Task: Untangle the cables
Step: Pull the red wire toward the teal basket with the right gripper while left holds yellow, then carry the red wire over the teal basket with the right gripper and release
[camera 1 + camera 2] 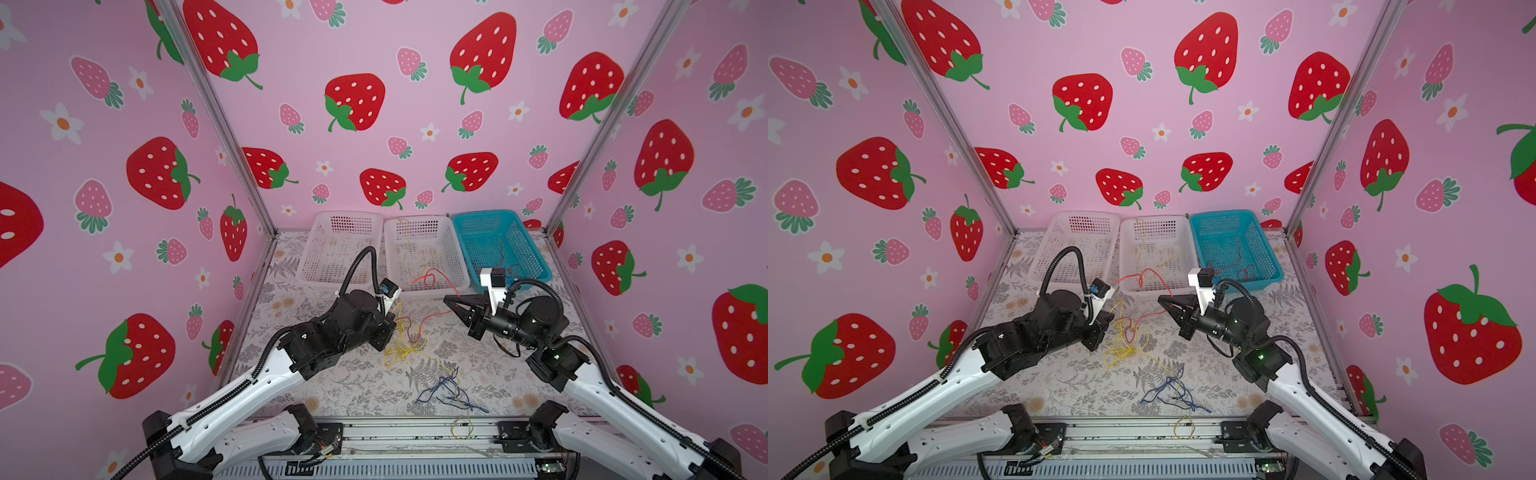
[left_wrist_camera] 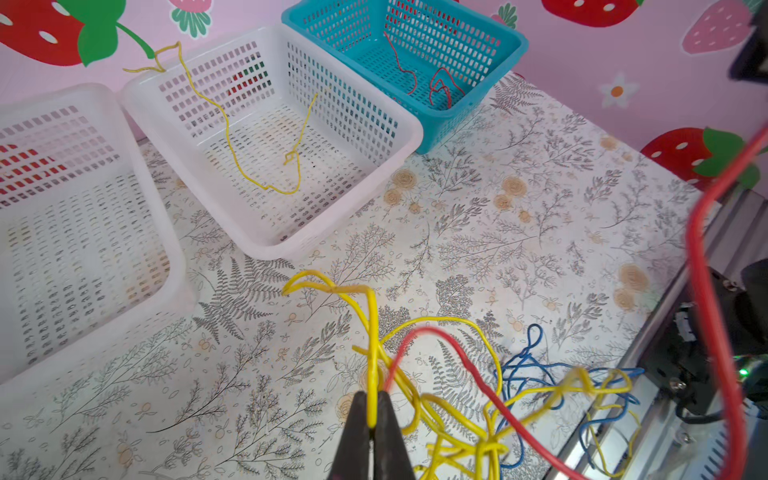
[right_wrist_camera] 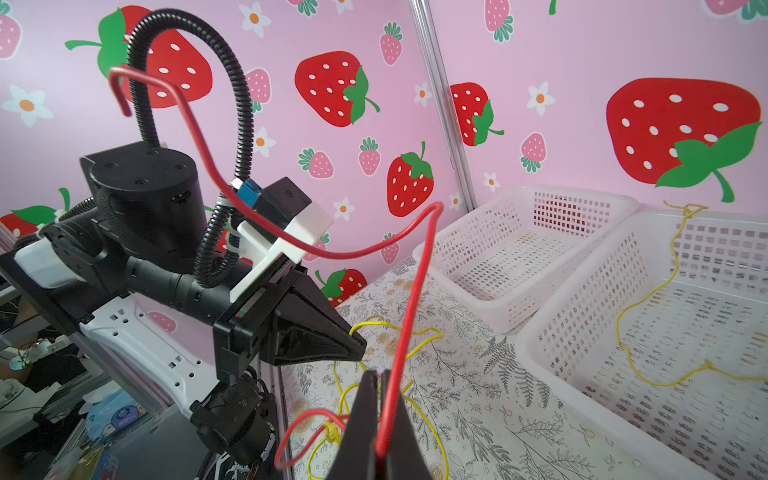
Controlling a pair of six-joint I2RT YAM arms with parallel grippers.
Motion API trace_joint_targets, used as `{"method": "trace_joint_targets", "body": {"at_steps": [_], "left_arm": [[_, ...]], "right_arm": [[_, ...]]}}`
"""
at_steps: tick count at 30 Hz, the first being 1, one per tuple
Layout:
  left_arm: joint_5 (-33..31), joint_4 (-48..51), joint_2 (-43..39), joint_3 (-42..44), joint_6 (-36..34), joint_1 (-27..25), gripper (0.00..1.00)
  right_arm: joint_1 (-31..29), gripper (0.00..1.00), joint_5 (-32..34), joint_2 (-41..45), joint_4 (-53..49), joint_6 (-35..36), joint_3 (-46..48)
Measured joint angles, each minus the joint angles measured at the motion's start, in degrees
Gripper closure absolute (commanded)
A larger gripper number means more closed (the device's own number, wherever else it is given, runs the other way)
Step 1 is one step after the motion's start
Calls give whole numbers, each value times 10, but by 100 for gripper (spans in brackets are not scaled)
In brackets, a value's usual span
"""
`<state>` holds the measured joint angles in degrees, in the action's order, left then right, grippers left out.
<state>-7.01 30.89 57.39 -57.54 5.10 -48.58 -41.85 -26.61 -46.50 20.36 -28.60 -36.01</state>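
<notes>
The cables lie mid-table as a yellow tangle (image 1: 401, 351) threaded by a red cable (image 1: 432, 318), with a dark blue tangle (image 1: 449, 388) nearer the front. My left gripper (image 1: 394, 322) is shut on a yellow cable (image 2: 374, 332), which stands up from its closed jaws (image 2: 372, 399). My right gripper (image 1: 446, 299) is shut on the red cable (image 3: 415, 291), pinched between its closed jaws (image 3: 380, 374). The red cable's free end rises and curls over toward the left arm. In the left wrist view the red cable (image 2: 457, 353) crosses the yellow strands beside the blue ones (image 2: 528, 365).
Three baskets line the back wall: a white one (image 1: 349, 215), a white middle one (image 1: 415, 220) holding a yellow wire (image 2: 249, 166), and a blue one (image 1: 486, 214) holding red wires (image 2: 440, 87). A yellow strand (image 1: 461, 428) hangs over the front metal rail.
</notes>
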Motion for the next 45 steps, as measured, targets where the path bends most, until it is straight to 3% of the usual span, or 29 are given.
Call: {"method": "trace_joint_targets", "body": {"at_steps": [10, 16, 22, 30, 34, 37, 40, 45], "left_arm": [[-35, 6, -11, 7, -12, 4, 100], [-34, 7, 3, 7, -19, 4, 100], [-23, 7, 7, 10, -19, 5, 100], [-11, 7, -9, 19, -21, 5, 100], [-9, 6, -13, 26, -22, 5, 100], [-9, 6, -15, 28, -22, 5, 100], [-14, 6, -18, 28, -22, 5, 100], [-21, 6, -22, 28, -22, 5, 100]], "right_arm": [[0, 100, 138, 49, -79, 15, -8], [0, 100, 183, 56, -55, -17, -8], [0, 100, 155, -12, 21, -62, -13], [0, 100, 180, -95, 81, -77, -16], [0, 100, 207, -144, 101, -74, -26], [3, 100, 269, -150, 71, -52, -49], [31, 100, 335, -155, 17, -25, -108], [143, 100, 386, -191, -50, -11, -193]]}}
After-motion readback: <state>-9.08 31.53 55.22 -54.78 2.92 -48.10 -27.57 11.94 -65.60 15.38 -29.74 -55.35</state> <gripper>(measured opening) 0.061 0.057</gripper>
